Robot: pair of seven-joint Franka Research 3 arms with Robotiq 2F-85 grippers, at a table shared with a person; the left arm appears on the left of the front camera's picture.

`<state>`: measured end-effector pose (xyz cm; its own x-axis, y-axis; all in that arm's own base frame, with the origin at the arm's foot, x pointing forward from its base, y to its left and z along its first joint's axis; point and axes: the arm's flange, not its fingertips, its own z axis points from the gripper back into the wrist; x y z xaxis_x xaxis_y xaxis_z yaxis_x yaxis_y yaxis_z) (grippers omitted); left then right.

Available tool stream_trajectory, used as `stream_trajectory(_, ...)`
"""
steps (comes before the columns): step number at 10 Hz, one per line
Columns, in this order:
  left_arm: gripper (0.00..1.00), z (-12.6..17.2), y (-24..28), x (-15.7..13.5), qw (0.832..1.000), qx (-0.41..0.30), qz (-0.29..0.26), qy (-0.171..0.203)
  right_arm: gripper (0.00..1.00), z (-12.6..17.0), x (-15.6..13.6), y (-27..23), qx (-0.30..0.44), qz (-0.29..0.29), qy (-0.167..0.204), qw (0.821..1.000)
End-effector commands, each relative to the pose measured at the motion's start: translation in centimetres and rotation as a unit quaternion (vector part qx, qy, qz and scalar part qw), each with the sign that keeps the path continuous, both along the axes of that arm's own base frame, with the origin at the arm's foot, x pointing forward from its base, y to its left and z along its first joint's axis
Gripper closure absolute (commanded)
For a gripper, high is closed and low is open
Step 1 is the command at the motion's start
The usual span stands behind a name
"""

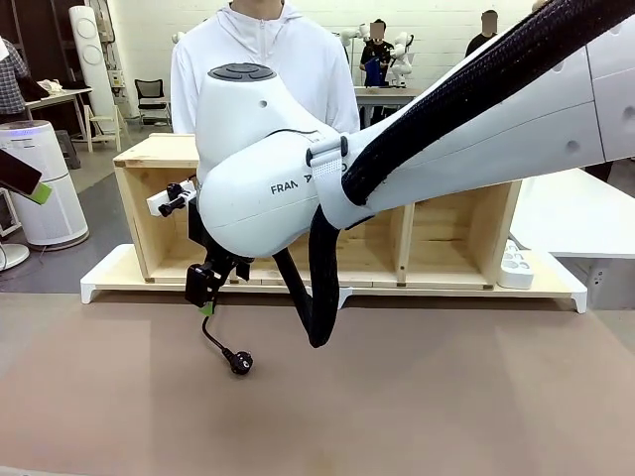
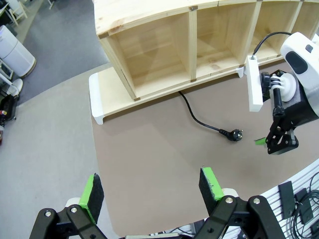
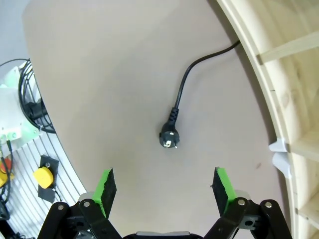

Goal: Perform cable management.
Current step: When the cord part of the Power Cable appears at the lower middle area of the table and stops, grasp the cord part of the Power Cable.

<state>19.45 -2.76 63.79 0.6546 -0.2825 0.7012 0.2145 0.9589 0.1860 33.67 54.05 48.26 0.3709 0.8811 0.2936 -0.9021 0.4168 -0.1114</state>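
1. Cable (image 3: 182, 84) lies loose on the brown tabletop (image 3: 99, 74). Its round plug (image 3: 169, 137) rests flat in open ground, and the cord curves away toward 1 o'clock to the foot of the wooden shelf unit (image 3: 284, 74).
2. Right pincer (image 3: 164, 186) hangs over the plug, released, with nothing between its green pads (image 3: 105, 185). The plug sits at its 12 o'clock, just ahead of the fingertips.
3. Left pincer (image 2: 149, 186) hovers well apart from the plug, also released and empty, looking down on the same stretch of tabletop.
4. Picking up the plug end appears to be the step in hand. Done well, it likely means a straight descent with one pad on either side of the plug's body or its ribbed neck. The thin cord is a poorer target, since it could slip free. The pincer would best close only once the pads are down at the surface.
5. Bare tabletop surrounds the plug, so there is room to approach. In the right wrist view the rounded table edge runs at 9 o'clock. The shelf's white base board (image 3: 280, 164) juts out at 3 o'clock, near enough to call for care on any sweep that way. A person (image 1: 268, 50) stands behind the shelf on the far side.
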Motion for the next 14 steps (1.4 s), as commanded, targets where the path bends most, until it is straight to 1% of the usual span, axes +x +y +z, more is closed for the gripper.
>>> stream_trajectory(1,0.00,0.1,0.0,0.2,1.000,0.000,0.000,-0.005,0.00,0.0,0.0,0.0,-0.002,0.007,-0.002,1.000)
stream_trajectory(10,0.00,0.1,0.0,0.2,1.000,0.000,0.000,-0.005,0.00,0.0,0.0,0.0,0.000,0.002,0.000,1.000)
stream_trajectory(11,0.00,0.1,0.0,0.2,1.000,0.000,0.000,-0.005,0.00,-1.9,1.0,0.8,-0.014,0.013,0.021,1.000)
stream_trajectory(12,0.00,0.1,0.0,0.2,1.000,0.000,0.000,-0.005,0.00,-3.5,2.2,1.9,-0.016,0.026,0.034,0.999)
stream_trajectory(14,0.00,0.1,0.0,0.2,1.000,0.000,0.000,-0.005,0.00,-7.1,3.7,4.4,-0.026,0.056,0.059,0.996)
